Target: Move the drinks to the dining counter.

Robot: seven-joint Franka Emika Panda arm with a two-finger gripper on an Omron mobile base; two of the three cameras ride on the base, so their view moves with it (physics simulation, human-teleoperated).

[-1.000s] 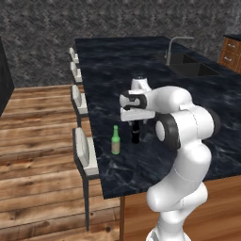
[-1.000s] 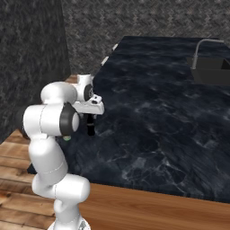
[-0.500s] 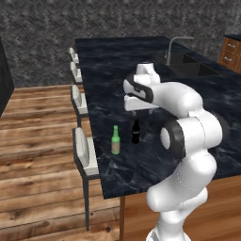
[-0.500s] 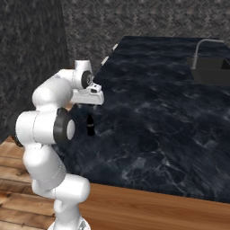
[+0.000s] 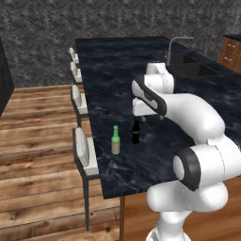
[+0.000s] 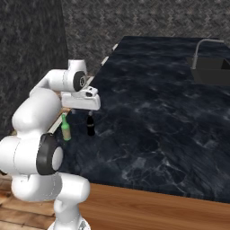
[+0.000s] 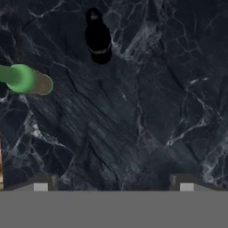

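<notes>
We see the tool (image 7: 113, 182) spread wide and empty above the bench (image 5: 117, 70), its tips cut off low in the hand view, with the black bottle (image 5: 135, 132) and green bottle (image 5: 115, 140) standing just below it.

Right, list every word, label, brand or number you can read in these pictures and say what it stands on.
None can be read.
Slim green bottle: it has a tan label band, but no lettering can be made out on it.
Slim black bottle: a pale band shows around it in the hand view, too blurred to read.
Black white-veined marble dining counter: no print or sign on it.
White robot gripper: no marking that can be read.
</notes>
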